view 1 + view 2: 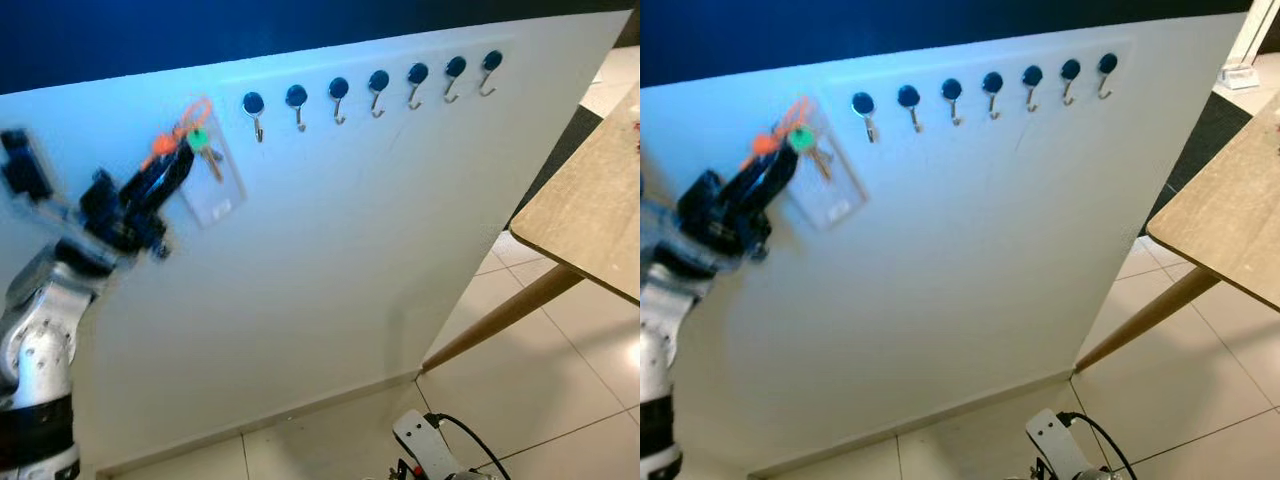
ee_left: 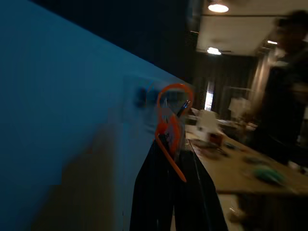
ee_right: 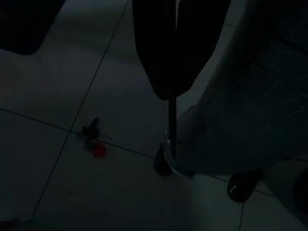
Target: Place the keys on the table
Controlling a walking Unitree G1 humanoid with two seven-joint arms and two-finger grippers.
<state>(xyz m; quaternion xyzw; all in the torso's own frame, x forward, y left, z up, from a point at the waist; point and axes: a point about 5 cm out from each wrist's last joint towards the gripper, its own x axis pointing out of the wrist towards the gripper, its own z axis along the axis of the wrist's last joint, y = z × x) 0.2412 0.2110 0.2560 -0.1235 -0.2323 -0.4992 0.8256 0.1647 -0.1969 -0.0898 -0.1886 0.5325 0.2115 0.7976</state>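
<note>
Left eye view: left tool (image 1: pixel 172 160) clamped on the keys (image 1: pixel 200 146), hanging lengthwise downward against the white board (image 1: pixel 350 250).

I count seven blue-capped hooks (image 1: pixel 378 91) in a row on one white board (image 1: pixel 330 270). One bunch of keys (image 1: pixel 203 150) with an orange loop hangs in my left tool (image 1: pixel 160 180). One wooden table (image 1: pixel 590 215) stands alongside. A second key bunch (image 3: pixel 92 142) lies on the floor.

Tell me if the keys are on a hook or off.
Off. The left end effector grips the keys by their orange loop against the board, left of the hooks, which all hang bare.
</note>
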